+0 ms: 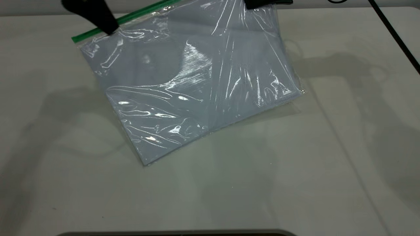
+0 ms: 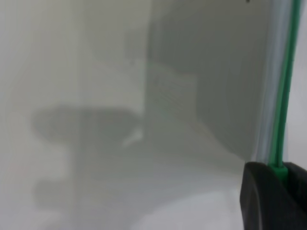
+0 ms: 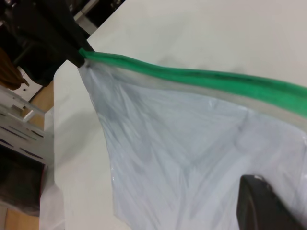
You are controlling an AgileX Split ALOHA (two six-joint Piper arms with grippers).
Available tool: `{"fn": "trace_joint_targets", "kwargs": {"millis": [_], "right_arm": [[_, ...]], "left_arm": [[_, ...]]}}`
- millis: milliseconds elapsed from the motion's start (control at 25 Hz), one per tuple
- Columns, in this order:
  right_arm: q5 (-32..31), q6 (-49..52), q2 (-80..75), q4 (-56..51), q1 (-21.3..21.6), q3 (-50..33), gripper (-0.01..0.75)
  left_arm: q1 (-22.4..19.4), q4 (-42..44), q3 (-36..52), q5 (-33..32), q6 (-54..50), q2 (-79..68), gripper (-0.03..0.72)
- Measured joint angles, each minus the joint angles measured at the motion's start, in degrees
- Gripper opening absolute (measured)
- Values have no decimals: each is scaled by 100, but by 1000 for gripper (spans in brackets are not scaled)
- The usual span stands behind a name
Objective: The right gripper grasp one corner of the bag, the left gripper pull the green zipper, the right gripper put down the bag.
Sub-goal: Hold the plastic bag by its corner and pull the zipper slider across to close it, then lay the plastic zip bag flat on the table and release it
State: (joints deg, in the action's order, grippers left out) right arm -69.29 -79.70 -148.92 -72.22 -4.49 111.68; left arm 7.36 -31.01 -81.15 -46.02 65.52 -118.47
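Note:
The bag [image 1: 197,85] is a clear pouch with white paper inside. It hangs tilted, its upper edge raised and its lower corner on the table [image 1: 295,180]. The green zipper [image 1: 137,14] runs along the raised edge. My left gripper [image 1: 110,29] is shut on the zipper near the strip's left end. In the left wrist view the green tab sits between its black jaws [image 2: 278,191]. My right gripper [image 1: 267,3] holds the bag's upper right corner at the frame's top edge. In the right wrist view one jaw lies against the bag [image 3: 182,153], and the zipper [image 3: 201,79] leads to the left gripper [image 3: 72,48].
A black cable [image 1: 395,34] runs down the right side of the white table. A dark rim [image 1: 177,233] shows at the near edge. Shelving and dark objects [image 3: 24,134] stand beyond the table edge in the right wrist view.

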Motion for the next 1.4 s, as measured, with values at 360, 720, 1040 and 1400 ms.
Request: {"fn": "trace_joint_targets", "kwargs": {"millis": [360,720,1040,1400], "right_arm": [[314,207,0,282,0,0,37],[411,366,0,754,45,0,106],[736,618,-5,1019,88,0,479],[470,2142,121,2440,342,1149,608]], "left_arm": [[-110,421,0,-105,-406,0,56],[-113,418,0,-105,-416,0,91],[-148,233,0,-48,-429,0,385],[-148,758,-13,343,-1949,615,538]]}}
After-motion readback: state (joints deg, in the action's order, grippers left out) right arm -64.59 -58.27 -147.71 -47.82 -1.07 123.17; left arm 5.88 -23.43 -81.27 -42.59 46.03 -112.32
